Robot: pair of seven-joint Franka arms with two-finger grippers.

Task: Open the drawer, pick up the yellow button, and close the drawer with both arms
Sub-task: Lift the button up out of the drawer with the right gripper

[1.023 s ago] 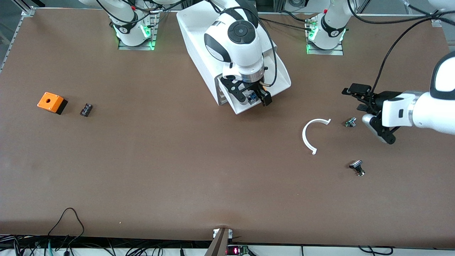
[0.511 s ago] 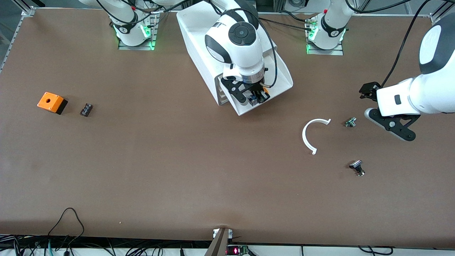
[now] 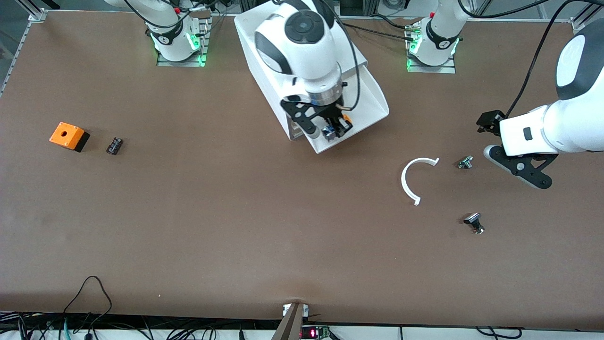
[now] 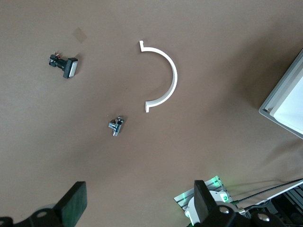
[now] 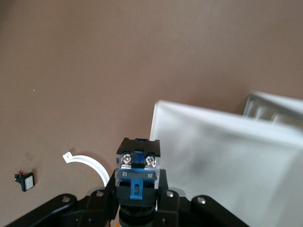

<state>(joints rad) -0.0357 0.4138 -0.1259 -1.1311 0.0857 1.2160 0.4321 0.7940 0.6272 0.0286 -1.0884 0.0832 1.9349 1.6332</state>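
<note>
No text can be read with certainty. Small pale figures are printed on the button [image 5: 136, 170], on the clear block just under its two screws [image 5: 126, 161], but they are too small to be made out. Red lit digits are shown on a small display [image 3: 309, 333] below the table edge [image 3: 188, 317] nearest the front camera, and their values cannot be told. A white mark is carried on the black band of each arm base [image 3: 163, 40], also illegible.
</note>
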